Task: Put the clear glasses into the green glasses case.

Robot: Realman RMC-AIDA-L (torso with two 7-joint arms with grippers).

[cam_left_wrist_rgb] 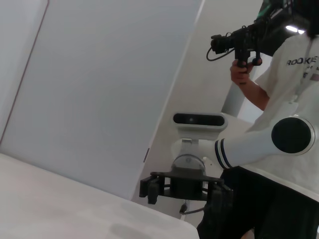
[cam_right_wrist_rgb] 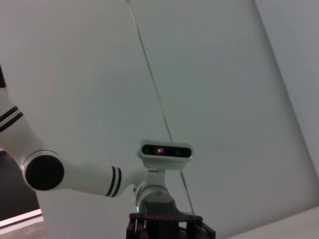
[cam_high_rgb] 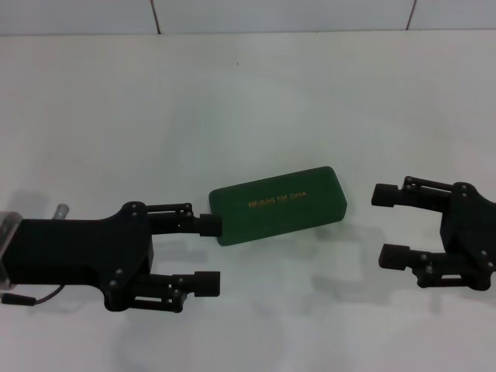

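The green glasses case (cam_high_rgb: 280,204) lies shut on the white table (cam_high_rgb: 248,101) in the head view, slanted, with gold lettering on its lid. The clear glasses are out of view in every frame. My left gripper (cam_high_rgb: 208,254) is open at the case's left end; its upper fingertip (cam_high_rgb: 209,225) meets that end and nothing is between the fingers. My right gripper (cam_high_rgb: 384,225) stands open a short way off the case's right end, holding nothing. The left wrist view shows the right gripper (cam_left_wrist_rgb: 184,190) farther off, above the table edge.
A tiled wall (cam_high_rgb: 279,15) runs along the table's far edge. In the left wrist view a person (cam_left_wrist_rgb: 284,74) in a white shirt stands behind the right arm, holding a camera rig (cam_left_wrist_rgb: 244,40). The right wrist view shows only the wall and the left arm (cam_right_wrist_rgb: 75,174).
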